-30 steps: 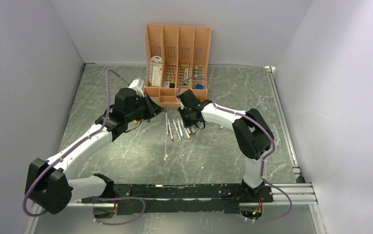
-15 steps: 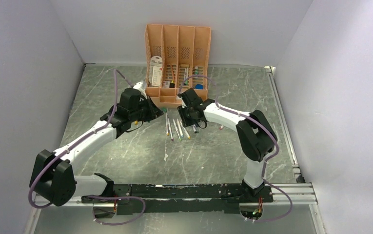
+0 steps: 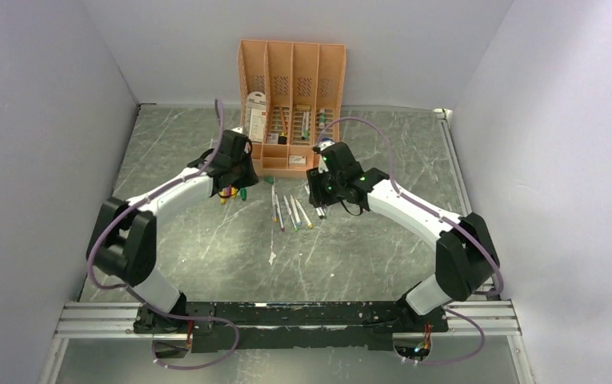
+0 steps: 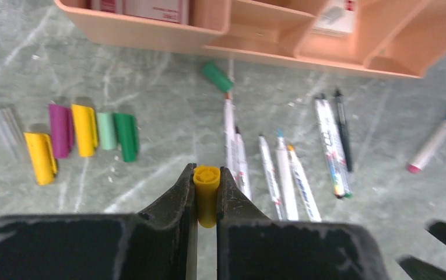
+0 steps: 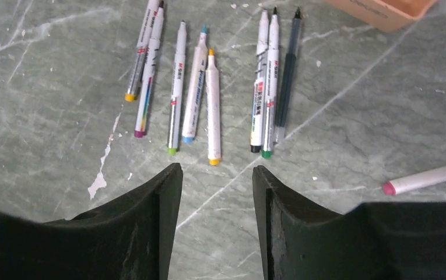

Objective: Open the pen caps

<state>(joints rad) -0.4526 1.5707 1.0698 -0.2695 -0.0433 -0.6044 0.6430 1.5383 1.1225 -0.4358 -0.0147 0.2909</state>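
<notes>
My left gripper (image 4: 207, 172) is shut on a yellow pen cap (image 4: 207, 195) and holds it above the table. It is left of the pens (image 3: 290, 210) in the top view. On the table below lie loose caps: yellow (image 4: 39, 157), purple (image 4: 60, 129), yellow (image 4: 84, 129), pale green (image 4: 106, 130), green (image 4: 127, 136). Another green cap (image 4: 217, 76) lies by the organiser. Several uncapped pens (image 5: 197, 87) lie side by side. My right gripper (image 5: 217, 172) is open and empty just near of them.
The peach-orange organiser (image 3: 293, 64) stands at the back with card packets in it. A lone pen with a pink end (image 5: 427, 177) and a blue cap lies right of the row. White flecks mark the marbled table (image 3: 206, 256).
My left gripper has come down just left of the pens, over the loose caps. The right arm has swung its elbow out to the right, its gripper staying by the pens.
</notes>
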